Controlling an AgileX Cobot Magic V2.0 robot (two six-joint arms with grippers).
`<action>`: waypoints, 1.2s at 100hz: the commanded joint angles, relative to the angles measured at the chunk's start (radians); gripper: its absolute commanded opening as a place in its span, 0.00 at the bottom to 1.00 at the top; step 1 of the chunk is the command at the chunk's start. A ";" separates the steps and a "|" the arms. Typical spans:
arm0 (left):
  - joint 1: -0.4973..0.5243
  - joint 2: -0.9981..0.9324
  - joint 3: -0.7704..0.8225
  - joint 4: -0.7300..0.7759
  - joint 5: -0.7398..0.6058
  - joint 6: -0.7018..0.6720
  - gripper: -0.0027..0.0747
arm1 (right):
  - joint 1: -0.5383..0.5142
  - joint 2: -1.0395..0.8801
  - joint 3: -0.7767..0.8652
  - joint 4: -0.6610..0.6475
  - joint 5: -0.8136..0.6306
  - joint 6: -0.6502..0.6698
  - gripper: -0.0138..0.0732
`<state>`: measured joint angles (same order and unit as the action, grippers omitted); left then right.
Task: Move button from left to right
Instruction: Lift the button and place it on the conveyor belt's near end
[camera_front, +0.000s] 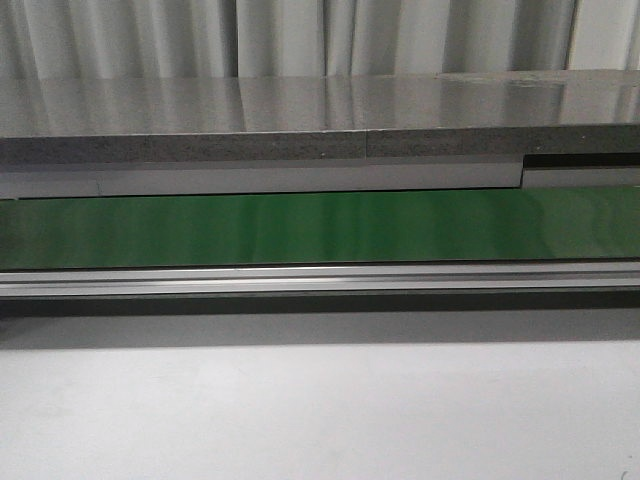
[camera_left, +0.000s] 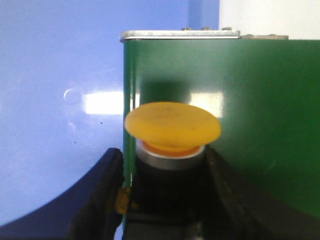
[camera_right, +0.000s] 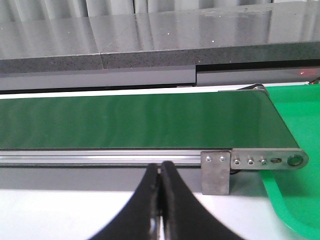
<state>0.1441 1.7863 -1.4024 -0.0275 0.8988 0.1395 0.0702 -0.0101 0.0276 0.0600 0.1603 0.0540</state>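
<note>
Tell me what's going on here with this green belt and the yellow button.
The left claw holds the button by its black body, over the end of the green belt, beside a blue surface. The right claw is shut and empty, waiting near the belt's other end, next to a green tray.

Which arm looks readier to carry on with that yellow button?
The left: its gripper is around the button at the green belt's end. The right gripper is shut, empty.
</note>
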 joint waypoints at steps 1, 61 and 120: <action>-0.006 -0.051 -0.005 -0.016 -0.033 -0.002 0.19 | 0.002 -0.015 -0.019 -0.009 -0.084 -0.002 0.08; -0.006 -0.051 0.026 -0.039 -0.078 -0.002 0.70 | 0.002 -0.015 -0.019 -0.009 -0.084 -0.002 0.08; -0.114 -0.295 0.075 -0.099 -0.201 0.048 0.70 | 0.002 -0.015 -0.019 -0.009 -0.084 -0.002 0.08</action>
<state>0.0630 1.5946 -1.3324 -0.1072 0.7940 0.1821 0.0702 -0.0101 0.0276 0.0600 0.1603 0.0540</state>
